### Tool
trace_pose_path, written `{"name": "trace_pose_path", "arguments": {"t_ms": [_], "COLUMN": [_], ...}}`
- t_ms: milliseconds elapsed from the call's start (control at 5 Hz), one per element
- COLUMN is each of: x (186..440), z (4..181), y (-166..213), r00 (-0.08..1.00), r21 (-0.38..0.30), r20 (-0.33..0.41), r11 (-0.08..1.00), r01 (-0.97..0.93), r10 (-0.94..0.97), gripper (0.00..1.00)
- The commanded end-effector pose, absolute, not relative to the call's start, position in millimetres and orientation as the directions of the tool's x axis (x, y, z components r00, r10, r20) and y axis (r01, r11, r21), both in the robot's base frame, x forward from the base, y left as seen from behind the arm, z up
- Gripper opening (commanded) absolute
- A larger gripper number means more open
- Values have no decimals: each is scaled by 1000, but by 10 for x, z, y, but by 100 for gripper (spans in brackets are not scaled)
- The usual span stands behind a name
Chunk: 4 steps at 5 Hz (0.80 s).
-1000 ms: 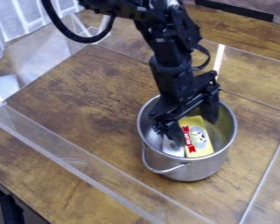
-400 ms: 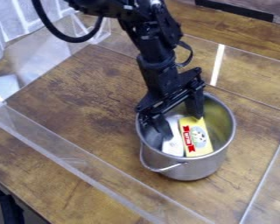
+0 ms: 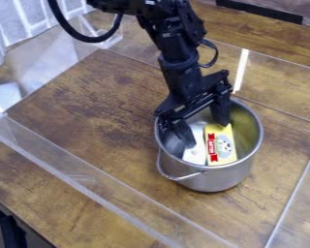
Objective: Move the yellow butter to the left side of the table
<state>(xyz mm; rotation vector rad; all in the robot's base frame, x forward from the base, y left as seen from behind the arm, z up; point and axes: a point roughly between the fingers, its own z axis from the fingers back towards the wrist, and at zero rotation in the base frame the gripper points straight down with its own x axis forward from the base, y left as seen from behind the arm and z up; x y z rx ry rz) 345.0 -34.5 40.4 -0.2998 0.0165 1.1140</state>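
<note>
1. The yellow butter [image 3: 220,145] is being seen inside the steel pot [image 3: 209,176], leaning against the inner wall at about five o'clock of the bowl, its red-and-white label facing the camera. A white block [image 3: 196,154] is lying just beside it at its eight o'clock, also in the pot.

2. The claw [image 3: 198,112] is being held wide apart and empty, pointed steeply down over the pot's mouth at roughly twelve o'clock from the butter. No grip on the packet is being shown; contact between the fingers and the butter cannot be told.

3. The task is being judged as barely begun: the butter is not yet being grasped, lifted out, or carried. Grasping, clearing the rim and setting it down on the left of the tabletop [image 3: 93,107] are all being left to do.

4. Room inside the pot is being limited by the steel wall and by the white block, so the fingers are probably being given little space beside the packet.

5. Toward nine o'clock of the pot, bare planks are being shown, offering open room for a placement.

6. The clear plastic edging [image 3: 67,174] is running along the tabletop's near-left border, from about nine to six o'clock; a drop-off is being presumed beyond it.
</note>
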Motion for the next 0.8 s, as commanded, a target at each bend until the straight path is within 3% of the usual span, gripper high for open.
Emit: {"name": "trace_pose_path", "arguments": {"t_ms": [0,200,600], "x": [3538,3536,3425], "z": [514,553,762], "y": [-298,-298,-400], "r00": [402,365,411], "r21": [-260,-257,-261], "r20": [-128,-121,-128], "r11": [360,326,369], "r01": [-896,-910,-892], "r10": [907,923,903], "gripper": [0,0,0]}}
